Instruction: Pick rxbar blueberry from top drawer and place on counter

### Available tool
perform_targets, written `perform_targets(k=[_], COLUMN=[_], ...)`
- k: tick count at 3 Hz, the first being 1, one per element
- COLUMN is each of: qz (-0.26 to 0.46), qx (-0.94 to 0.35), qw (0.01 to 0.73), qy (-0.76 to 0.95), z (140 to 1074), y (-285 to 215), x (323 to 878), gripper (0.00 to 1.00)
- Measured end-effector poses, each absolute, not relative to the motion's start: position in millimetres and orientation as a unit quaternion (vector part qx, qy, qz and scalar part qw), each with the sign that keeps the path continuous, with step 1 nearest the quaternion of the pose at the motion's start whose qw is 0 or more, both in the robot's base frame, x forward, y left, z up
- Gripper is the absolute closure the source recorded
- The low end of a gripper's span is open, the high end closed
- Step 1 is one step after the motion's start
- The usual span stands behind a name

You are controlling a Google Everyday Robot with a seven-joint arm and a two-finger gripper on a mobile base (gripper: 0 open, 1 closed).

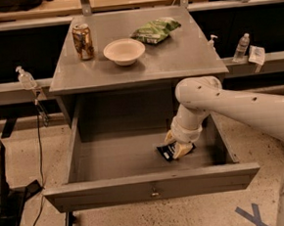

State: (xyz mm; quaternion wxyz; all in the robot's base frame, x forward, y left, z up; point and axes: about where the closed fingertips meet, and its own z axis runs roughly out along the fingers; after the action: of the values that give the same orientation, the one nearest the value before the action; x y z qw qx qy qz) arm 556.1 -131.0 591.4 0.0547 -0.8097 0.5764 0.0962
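The top drawer (152, 185) is pulled open below the counter (177, 58). The rxbar blueberry (164, 152), a small dark wrapper with white print, is at the drawer's right front, tilted. My gripper (177, 144) reaches down into the drawer from the right. Its tan fingers (183, 150) are shut on the bar's right end. The bar looks slightly raised off the drawer floor.
On the counter stand a soda can (83, 41), a white bowl (124, 51) and a green chip bag (155, 30). The drawer's right wall (222, 143) is close beside my arm. Bottles stand on side ledges at the left (25, 78) and right (241, 47).
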Motion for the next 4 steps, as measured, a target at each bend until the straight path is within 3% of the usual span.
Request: perform_targets(k=[1,4], qz=[0.096,0.096], qx=[-0.81,-0.777], qw=[0.055,0.177], qy=[0.576,0.597], z=[592,682], y=[-131,-163], x=[556,600], gripper=[1.0,1.0])
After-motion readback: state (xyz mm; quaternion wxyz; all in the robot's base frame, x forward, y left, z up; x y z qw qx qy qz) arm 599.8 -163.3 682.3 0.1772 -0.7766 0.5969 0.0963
